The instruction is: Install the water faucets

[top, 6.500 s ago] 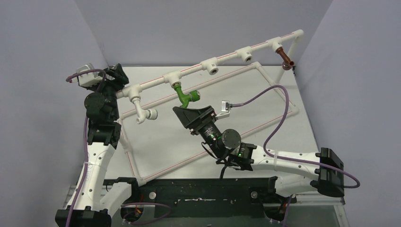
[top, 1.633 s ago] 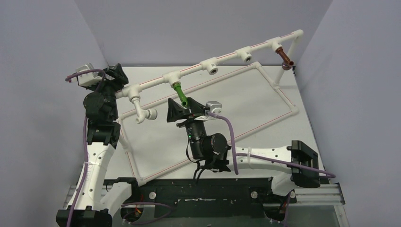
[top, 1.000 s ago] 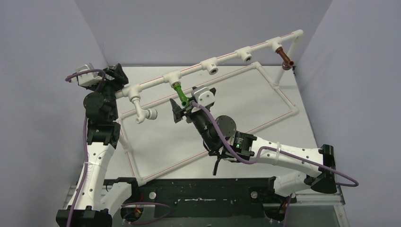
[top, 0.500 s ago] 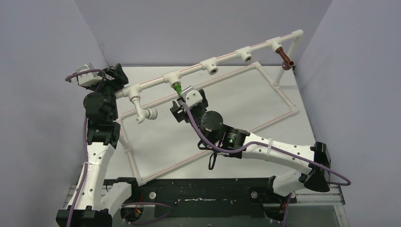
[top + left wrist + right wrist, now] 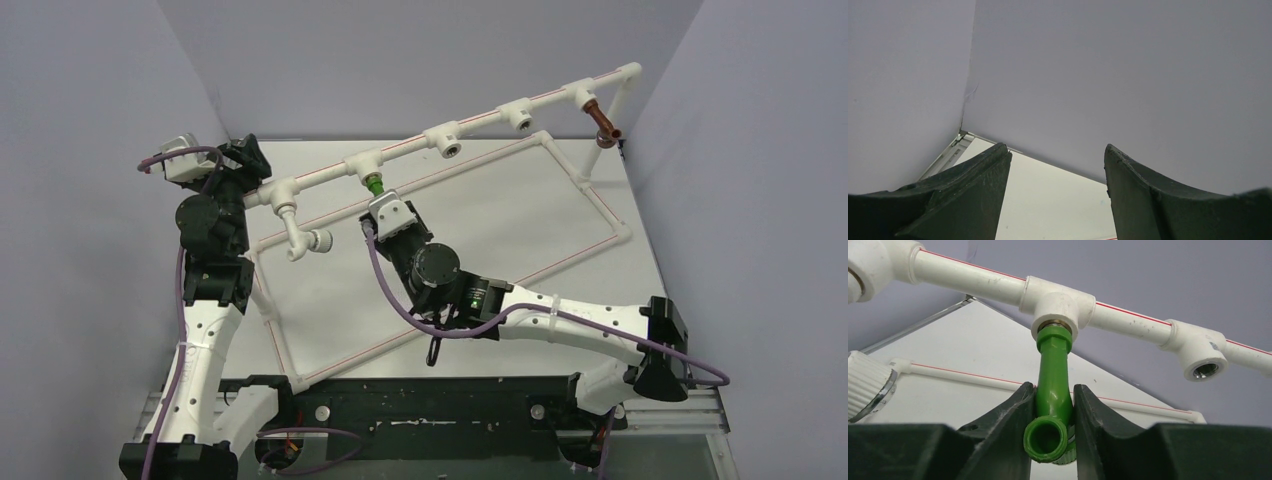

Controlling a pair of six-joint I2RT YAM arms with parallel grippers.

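Note:
The bright green faucet point(image 5: 1053, 375) hangs from a white tee socket point(image 5: 1060, 304) of the raised pipe, its round spout mouth facing the right wrist camera. My right gripper point(image 5: 1054, 386) is shut on its bent stem, one finger on each side. From above, only the faucet's top point(image 5: 373, 183) shows beyond the right wrist point(image 5: 392, 215). The reddish-brown faucet point(image 5: 604, 121) hangs from the tee at the pipe's far right end. My left gripper point(image 5: 1057, 147) stands open with nothing between its fingers, beside the pipe's left end point(image 5: 243, 160).
The white pipe frame point(image 5: 480, 120) runs diagonally above the table, with two bare tee sockets point(image 5: 448, 145) between the faucets. A white tap point(image 5: 305, 240) with a silver-rimmed end hangs from the leftmost tee. Grey walls close in on three sides.
My right wrist has rolled over and moved level at the green faucet, and its fingers have shut on the stem. The left arm has not moved.

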